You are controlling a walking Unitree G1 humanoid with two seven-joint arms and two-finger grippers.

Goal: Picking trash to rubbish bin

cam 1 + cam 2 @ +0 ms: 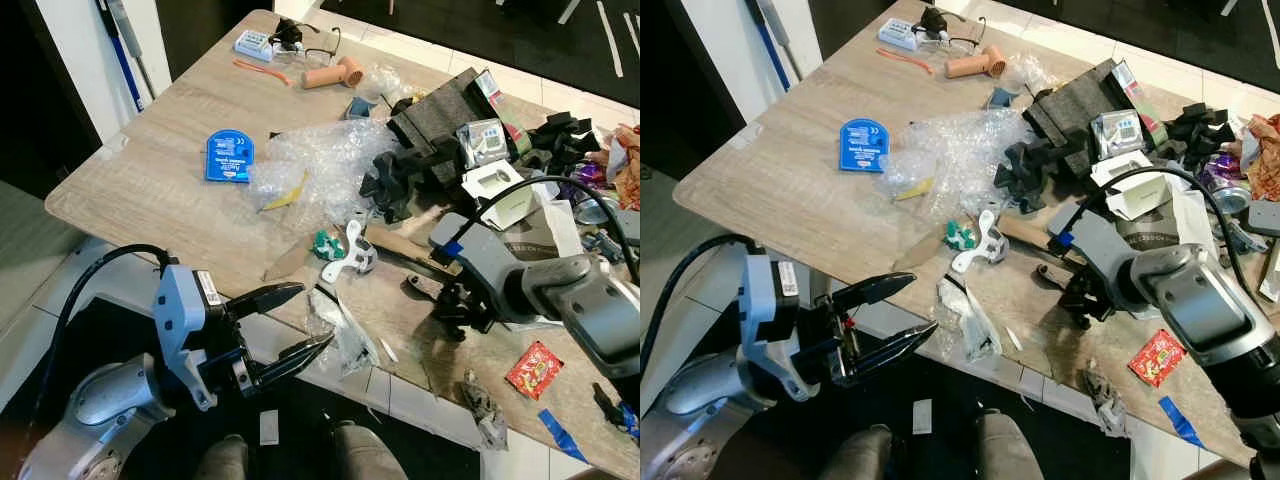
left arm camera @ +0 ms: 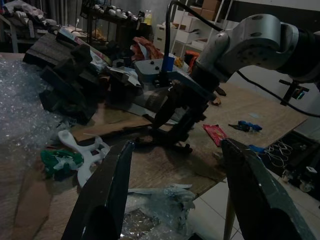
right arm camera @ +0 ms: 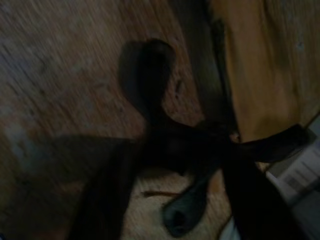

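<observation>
Broadly, wooden table crowded with clutter. Bubble wrap mid-table: light, soft, springy. Left gripper, fingers apart, hovers off the near edge beside a crumpled clear plastic bag at that edge: light, limp, slippery; best pinched at a bunched fold. Right gripper down on the table over a dark object; cannot tell its fingers.

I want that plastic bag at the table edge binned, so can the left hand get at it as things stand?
Probably yes. The left hand is open and sits right beside the plastic bag at the table edge, with nothing between them.
</observation>
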